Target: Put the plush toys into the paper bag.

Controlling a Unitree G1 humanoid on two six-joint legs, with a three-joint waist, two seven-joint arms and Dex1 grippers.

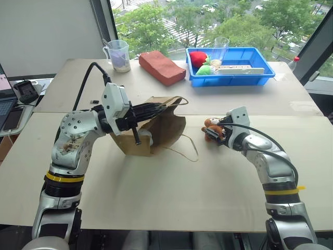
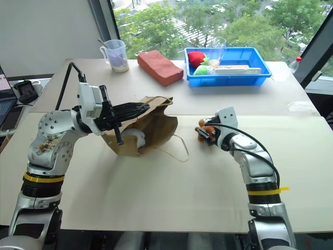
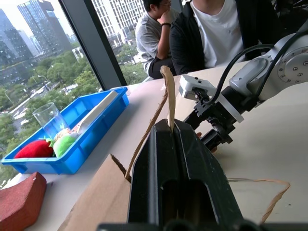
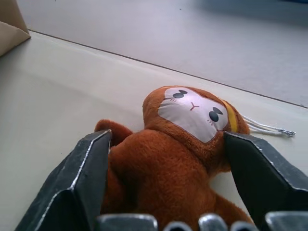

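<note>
- The left claw [image 1: 156, 108] is clamped shut on one cord handle of the paper bag [image 1: 169, 127], holding the bag's top edge up off the desk [image 1: 156, 192].
- The right claw [image 4: 163, 185] has its fingers spread wide around the brown monkey toy [image 4: 168, 159]; one finger stands at each side of its body. I cannot tell whether they press it.
- The monkey toy lies on the desk, face up, well to the right of the bag, with a pale face patch and a yellow band by its head.
- The paper bag lies on its side with its mouth toward the right; something white [image 2: 134, 136] shows inside the mouth, likely the bunny toy.
- A loose cord handle [image 1: 190, 148] trails on the desk between bag and monkey.
- At the far edge sit a blue tray [image 1: 260, 75] holding red and green soft items, a red-brown block [image 1: 161, 66], and a clear measuring cup [image 1: 118, 54].
- Two seated people [image 3: 211, 33] appear in the left wrist view.
</note>
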